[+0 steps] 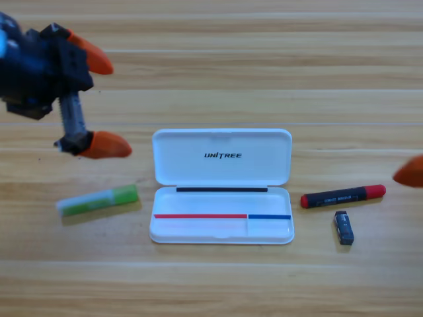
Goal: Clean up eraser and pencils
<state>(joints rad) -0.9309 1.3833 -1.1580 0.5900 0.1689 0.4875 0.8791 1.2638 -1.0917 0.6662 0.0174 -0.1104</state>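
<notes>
Left gripper (106, 102) spread wide, holding nothing, above the green-ended pencil (98, 200), open white case (221, 186) alongside, right gripper (411, 173) at the edge, its state unclear.

One pencil (98, 200) left of case (222, 187), other pencil (343, 196) + eraser (344, 227) right

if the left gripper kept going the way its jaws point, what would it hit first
The left gripper is open and points right across the table. That line slopes down toward the white case lid, so it would likely hit the lid or the table beside it first, though height is unclear.
</notes>
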